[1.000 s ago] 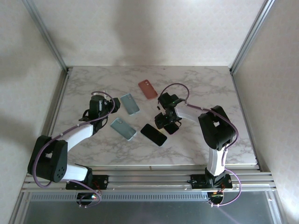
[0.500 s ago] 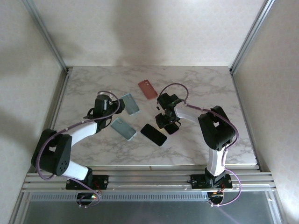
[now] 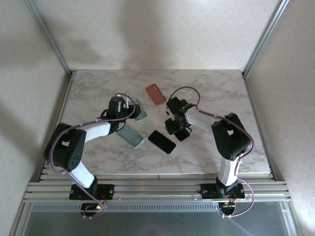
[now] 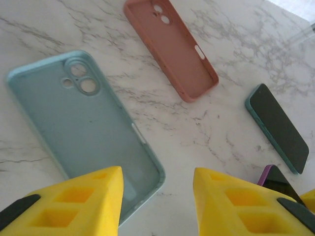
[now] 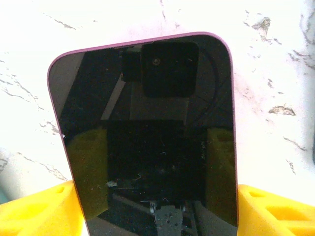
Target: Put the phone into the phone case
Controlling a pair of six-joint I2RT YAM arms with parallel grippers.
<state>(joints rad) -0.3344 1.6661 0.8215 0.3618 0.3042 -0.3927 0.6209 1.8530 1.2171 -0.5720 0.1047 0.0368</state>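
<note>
1. Step in hand: securing the phone. The right jaws are closed across the purple phone (image 5: 147, 132), with a yellow pad (image 5: 39, 211) against each long edge. The phone runs out ahead of them, screen up, over the bench (image 3: 221, 98).
2. The left jaws stand open with nothing between them. The near corner of the teal case (image 4: 83, 123) lies just ahead of their left finger (image 4: 74, 206), hollow side up. A pink case (image 4: 170, 46) lies farther ahead, and a teal-edged phone (image 4: 278, 128) is off to their right.
3. Next, I judge, the left jaws must pin or pinch a case so it cannot slide. The right jaws must then carry the phone over, line up its corners, and press it in. Which case fits I cannot tell.
4. Against a second ago, the left arm has swung in toward the teal case and its jaws have narrowed. The right jaws have tightened too, barely shifting place. Cases and phones lie as before.
</note>
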